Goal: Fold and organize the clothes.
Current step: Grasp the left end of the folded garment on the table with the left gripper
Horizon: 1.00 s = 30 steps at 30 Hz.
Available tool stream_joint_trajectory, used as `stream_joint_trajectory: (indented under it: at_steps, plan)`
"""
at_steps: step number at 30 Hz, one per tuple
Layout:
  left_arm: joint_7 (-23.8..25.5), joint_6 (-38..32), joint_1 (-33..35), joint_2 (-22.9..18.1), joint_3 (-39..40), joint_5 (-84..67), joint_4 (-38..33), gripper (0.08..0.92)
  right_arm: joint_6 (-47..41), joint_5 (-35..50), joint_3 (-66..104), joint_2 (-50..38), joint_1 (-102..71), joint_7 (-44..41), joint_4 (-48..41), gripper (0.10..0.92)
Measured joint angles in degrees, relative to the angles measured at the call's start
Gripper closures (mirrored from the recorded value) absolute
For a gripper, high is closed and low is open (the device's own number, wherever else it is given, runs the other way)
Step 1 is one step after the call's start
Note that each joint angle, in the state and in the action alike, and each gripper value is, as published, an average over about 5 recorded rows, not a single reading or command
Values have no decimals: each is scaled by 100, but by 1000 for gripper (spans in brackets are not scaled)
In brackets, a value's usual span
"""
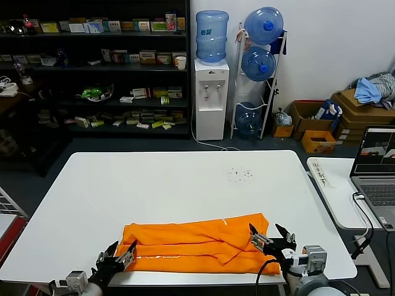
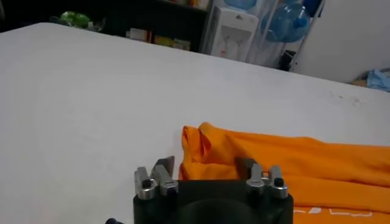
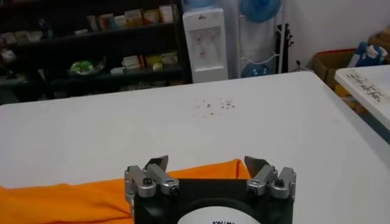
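At the near edge of the white table lies the orange T-shirt, folded into a long band; the left gripper is at its left end and the right gripper at its right end, both with jaws spread and pinching nothing. The left wrist view shows the pale lettering near the hem. Farther back, the head view shows a cardboard box carrying a blue-grey cloth heap, and a water dispenser.

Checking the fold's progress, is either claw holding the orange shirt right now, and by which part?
Nothing is held. The left claw and right claw stand open at the near corners of the orange T-shirt.
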Motion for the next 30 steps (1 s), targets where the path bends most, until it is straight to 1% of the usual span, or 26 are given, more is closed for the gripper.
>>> stream_joint_trajectory:
  at_steps: [15, 18, 21, 30]
  plan:
    - [-79, -13, 50, -71, 53, -7, -10, 778, 5, 59, 22, -19, 33, 18, 6, 203]
    - [-84, -33, 51, -91, 64, -4, -19, 848, 11, 59, 25, -15, 38, 18, 1, 203]
    - [-84, -43, 36, -102, 57, 6, -45, 872, 19, 58, 25, -8, 49, 20, -12, 203]
    - [14, 12, -97, -17, -154, 235, -231, 872, 45, 65, -22, -2, 143, 42, -83, 203]
